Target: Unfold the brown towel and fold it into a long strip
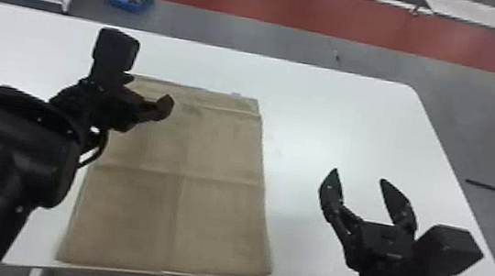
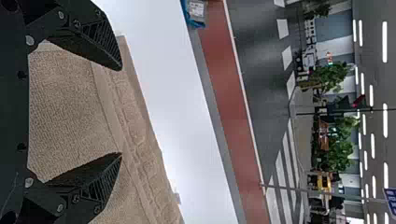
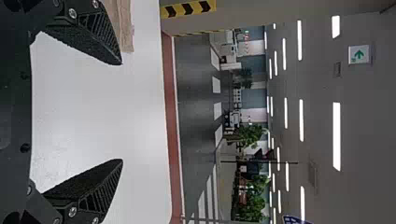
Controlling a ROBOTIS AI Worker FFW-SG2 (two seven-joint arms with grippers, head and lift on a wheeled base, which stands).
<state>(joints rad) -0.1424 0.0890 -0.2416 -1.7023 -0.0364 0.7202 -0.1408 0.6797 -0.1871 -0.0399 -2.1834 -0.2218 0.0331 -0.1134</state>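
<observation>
Lying flat on white table [image 1: 313, 93], creased brown towel [image 1: 216, 219].

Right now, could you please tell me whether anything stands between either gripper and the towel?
Nothing visible does. The left gripper is open over the far left part of the towel. The right gripper is open to the towel's right, with just table between.

In the head view, the left arm [image 1: 24, 136] hides the brown towel's [image 1: 216, 219] far left corner.
</observation>
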